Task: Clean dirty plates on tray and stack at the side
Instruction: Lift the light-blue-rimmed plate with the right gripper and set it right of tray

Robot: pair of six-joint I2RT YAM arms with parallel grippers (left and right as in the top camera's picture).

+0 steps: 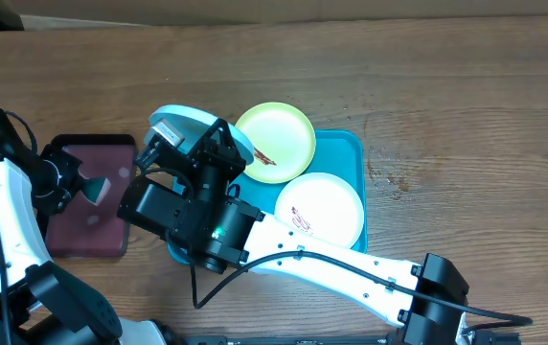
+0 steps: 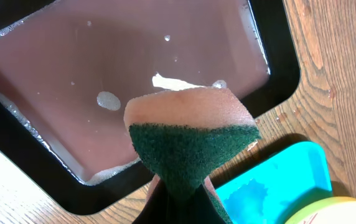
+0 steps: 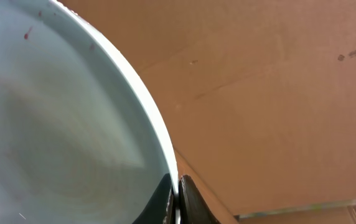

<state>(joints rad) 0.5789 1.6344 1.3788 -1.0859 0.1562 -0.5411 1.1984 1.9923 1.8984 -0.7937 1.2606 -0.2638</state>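
Right fingers (image 3: 193, 202) clamp only the light blue plate (image 3: 60, 124) by its rim, tilted; left fingers (image 2: 159, 211) pinch the sponge (image 2: 187, 143). Scrubbing pressure could twist the plate loose, I reckon.

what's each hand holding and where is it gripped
Right hand pinches the light blue plate at its rim. Left hand grips the sponge by its pinched lower end, over the maroon tray.
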